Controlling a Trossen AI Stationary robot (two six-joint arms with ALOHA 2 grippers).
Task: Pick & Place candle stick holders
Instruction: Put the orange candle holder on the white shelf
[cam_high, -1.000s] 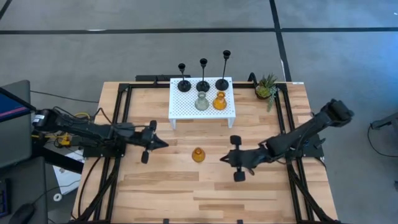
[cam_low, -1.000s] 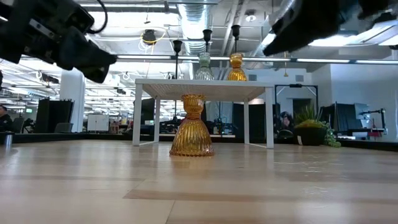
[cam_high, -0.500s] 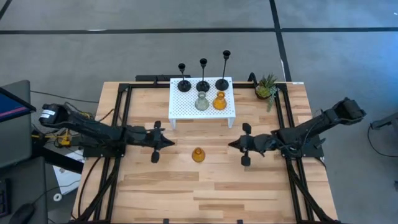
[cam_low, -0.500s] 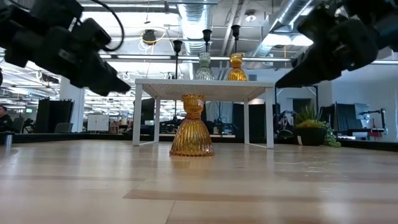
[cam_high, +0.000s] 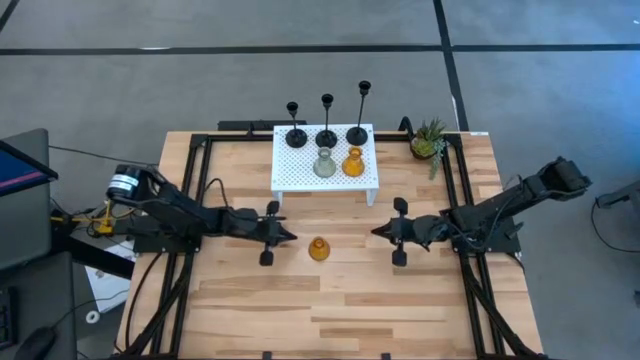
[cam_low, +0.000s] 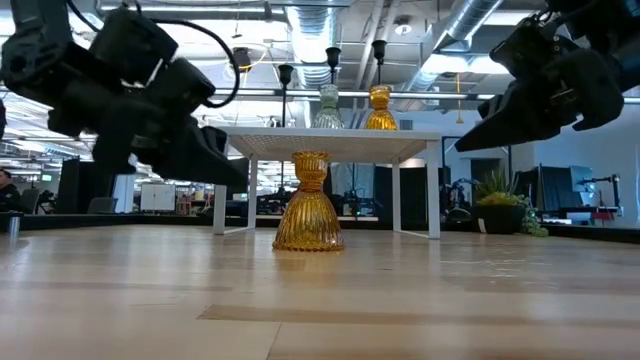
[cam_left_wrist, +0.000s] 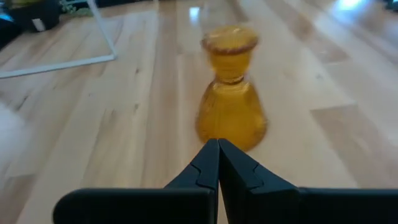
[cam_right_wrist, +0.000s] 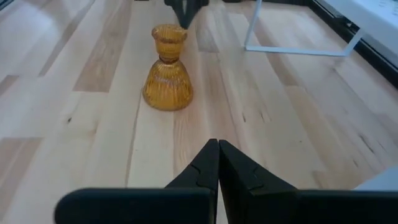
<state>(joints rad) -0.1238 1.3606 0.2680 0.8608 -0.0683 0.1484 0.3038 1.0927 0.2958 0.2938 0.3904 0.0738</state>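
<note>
An amber glass holder (cam_high: 319, 249) stands upright on its base on the table in front of the white perforated stand (cam_high: 300, 175); it also shows in the low view (cam_low: 309, 203), the left wrist view (cam_left_wrist: 231, 90) and the right wrist view (cam_right_wrist: 167, 68). Three thin black holders (cam_high: 327, 137), a grey-green glass one (cam_high: 324, 164) and another amber one (cam_high: 353, 162) stand on the stand. My left gripper (cam_high: 291, 236) is shut, just left of the lone amber holder. My right gripper (cam_high: 376, 232) is shut, to its right.
A small potted green plant (cam_high: 429, 140) stands at the table's far right. Black frame rails (cam_high: 196, 180) run along the table's left, right and far sides. Bare wood lies toward the near edge.
My left gripper has gone toward the table's right, closing in on the lone amber holder. My right gripper has gone toward the far edge and a little right, then held still. The holder has not moved.
</note>
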